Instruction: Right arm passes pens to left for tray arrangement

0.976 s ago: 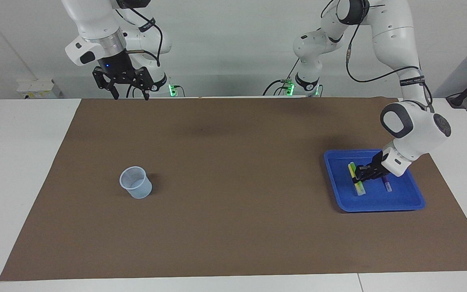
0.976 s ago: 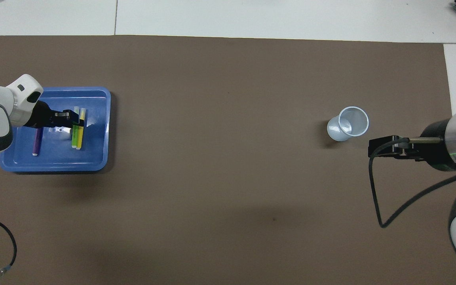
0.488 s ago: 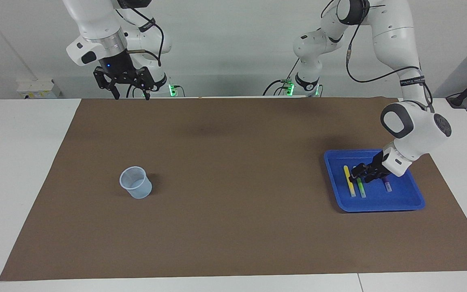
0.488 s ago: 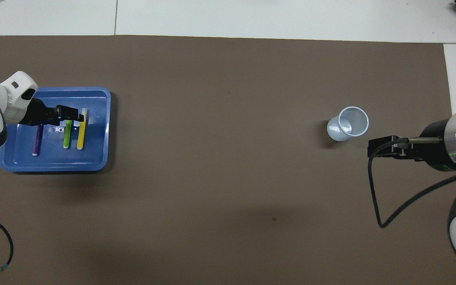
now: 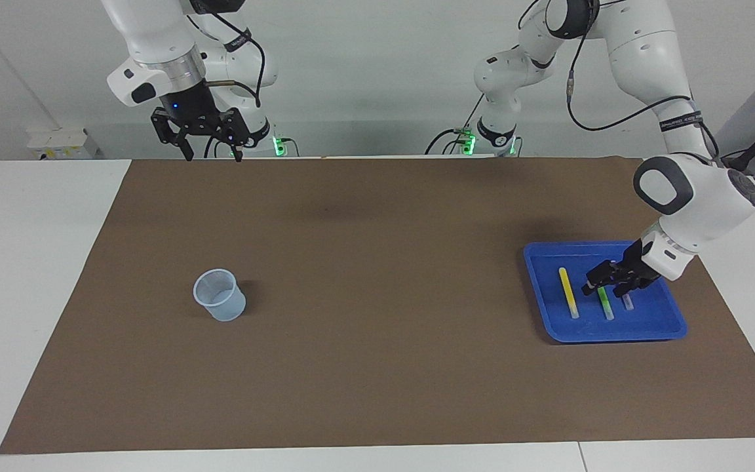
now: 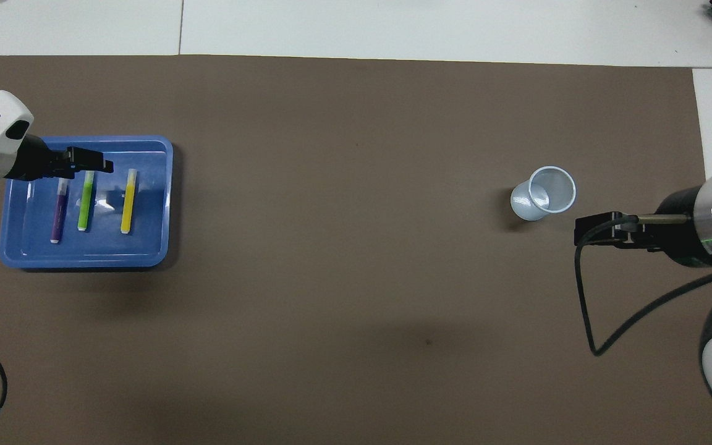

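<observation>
The left gripper point(image 5: 603, 283) hangs low over the blue tray point(image 5: 669, 328), above the ends of the green pen point(image 5: 606, 305) and the purple pen point(image 5: 627, 301) that lie farther from the robots. Its fingers are spread and hold nothing. All three pens lie flat on the tray floor, side by side and roughly parallel, apart from one another: the yellow pen point(image 6: 127, 202) toward the middle of the table, the green one between, the purple one toward the tray's outer edge. The tray sits on the brown mat point(image 5: 377, 295) at the left arm's end of the table.

The right gripper point(image 5: 210, 143) waits in the air over the mat, at its own end, fingers apart and empty. Below and well away from it stands a small bluish cup point(image 5: 219, 295), which looks empty.

By the look of it, the arranging step is as good as done: no pen is left outside the tray. The next move would likely call for the left arm to lift clear of the tray without brushing the green or purple pen beneath it.
</observation>
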Controlling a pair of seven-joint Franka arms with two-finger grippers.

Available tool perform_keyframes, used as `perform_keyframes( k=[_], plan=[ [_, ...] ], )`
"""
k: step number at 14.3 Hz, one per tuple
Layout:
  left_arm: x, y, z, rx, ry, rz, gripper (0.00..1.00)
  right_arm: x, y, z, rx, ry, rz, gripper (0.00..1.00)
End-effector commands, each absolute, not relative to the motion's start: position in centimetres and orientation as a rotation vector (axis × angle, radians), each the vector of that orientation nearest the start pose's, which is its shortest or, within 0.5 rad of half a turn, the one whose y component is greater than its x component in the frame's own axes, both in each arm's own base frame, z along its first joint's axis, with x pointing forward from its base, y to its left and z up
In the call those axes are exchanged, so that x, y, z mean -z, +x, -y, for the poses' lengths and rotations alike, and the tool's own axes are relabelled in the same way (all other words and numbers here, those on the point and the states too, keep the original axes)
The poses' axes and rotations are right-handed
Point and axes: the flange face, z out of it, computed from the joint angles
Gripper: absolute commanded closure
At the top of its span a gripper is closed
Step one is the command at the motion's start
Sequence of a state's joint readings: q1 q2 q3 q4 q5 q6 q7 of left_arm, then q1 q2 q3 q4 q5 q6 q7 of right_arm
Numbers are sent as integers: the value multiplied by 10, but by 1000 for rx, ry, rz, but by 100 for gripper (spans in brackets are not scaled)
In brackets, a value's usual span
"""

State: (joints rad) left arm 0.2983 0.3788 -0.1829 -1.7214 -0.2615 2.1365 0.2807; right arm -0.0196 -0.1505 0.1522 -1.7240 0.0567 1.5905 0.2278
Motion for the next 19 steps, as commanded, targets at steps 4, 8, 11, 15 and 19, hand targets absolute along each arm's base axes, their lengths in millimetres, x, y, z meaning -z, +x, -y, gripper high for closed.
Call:
perform_keyframes(
  k=[4,8,11,15,19],
  plan=[
    [-459,661,-58,35,-3204,-99,1,-638,501,-66,39,-3101,-156,0],
    [-505,647,-22,-28,-3037,-177,1,-637,501,-66,31,-3099,-168,0],
    [-553,624,-8,-130,-3022,-186,1,-639,501,-65,40,-3098,-177,0],
    [-623,576,13,11,-2996,-177,0,-636,501,-60,33,-3095,-192,0],
    [-636,555,22,12,-3028,-187,0,-631,504,-52,43,-3100,-175,0]
  ],
)
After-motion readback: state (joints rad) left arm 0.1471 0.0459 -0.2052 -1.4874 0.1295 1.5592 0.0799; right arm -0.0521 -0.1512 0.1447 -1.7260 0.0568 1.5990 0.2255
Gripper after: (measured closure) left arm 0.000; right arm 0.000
